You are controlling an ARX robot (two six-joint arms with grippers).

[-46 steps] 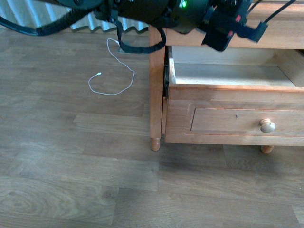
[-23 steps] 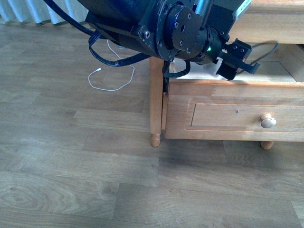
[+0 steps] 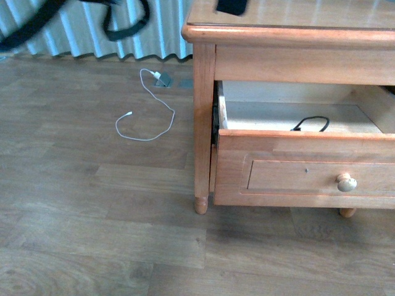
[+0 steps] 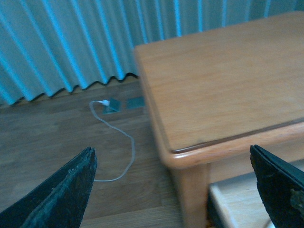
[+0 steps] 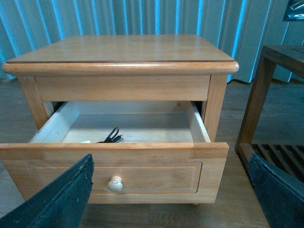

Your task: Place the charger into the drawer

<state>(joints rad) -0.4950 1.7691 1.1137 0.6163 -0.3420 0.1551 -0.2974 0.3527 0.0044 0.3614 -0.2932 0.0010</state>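
The drawer (image 3: 305,172) of the honey-coloured nightstand stands pulled out, its pale inside showing. Inside it lies the charger, of which I see the looping black cable (image 3: 310,124) and, in the right wrist view, the cable (image 5: 110,137) with a sliver of white beside it. The drawer front hides the rest of the block. My left gripper (image 4: 173,190) is open, high above the nightstand's front left corner, with nothing between its fingers (image 4: 61,199). My right gripper (image 5: 168,199) is open above and back from the drawer (image 5: 114,175), and holds nothing.
A thin white cable (image 3: 147,105) with a small plug curls on the wood floor left of the nightstand, near a floor socket (image 3: 163,79). Pleated curtains (image 3: 92,31) hang behind. A dark wooden slatted rack (image 5: 273,109) stands beside the nightstand. The nightstand top (image 4: 223,80) is bare wood.
The arm that hung over the drawer has lifted to the top edge of the front view. The charger's black cable now lies inside the drawer, where earlier the drawer showed nothing.
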